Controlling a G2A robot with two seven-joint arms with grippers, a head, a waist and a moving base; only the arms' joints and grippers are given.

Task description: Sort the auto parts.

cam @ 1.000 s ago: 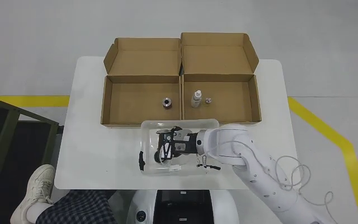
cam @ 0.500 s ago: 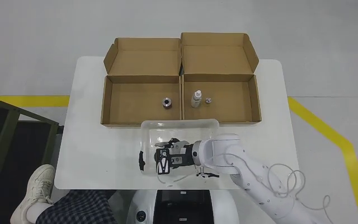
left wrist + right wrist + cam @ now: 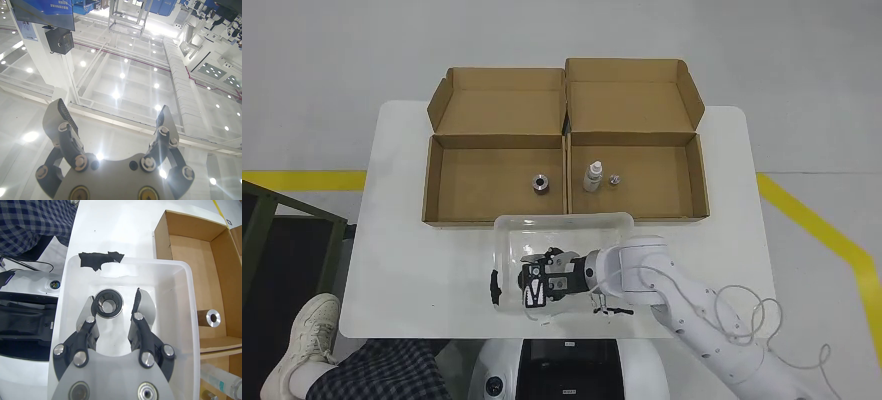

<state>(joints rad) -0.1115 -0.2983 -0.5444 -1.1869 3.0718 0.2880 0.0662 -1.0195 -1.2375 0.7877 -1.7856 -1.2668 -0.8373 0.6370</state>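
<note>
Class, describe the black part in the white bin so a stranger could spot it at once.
On the white table, find the white bin next to the two cardboard boxes. Inside, between the right end effector's open fingers, sits a short black ring. Unlike the silver-faced cylinder in one box, it is black with a wide hole.

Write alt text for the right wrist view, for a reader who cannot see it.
The open right gripper is inside a white bin, with a black ring between its fingers. Beside the bin, a cardboard box holds a metal cylinder.
</note>
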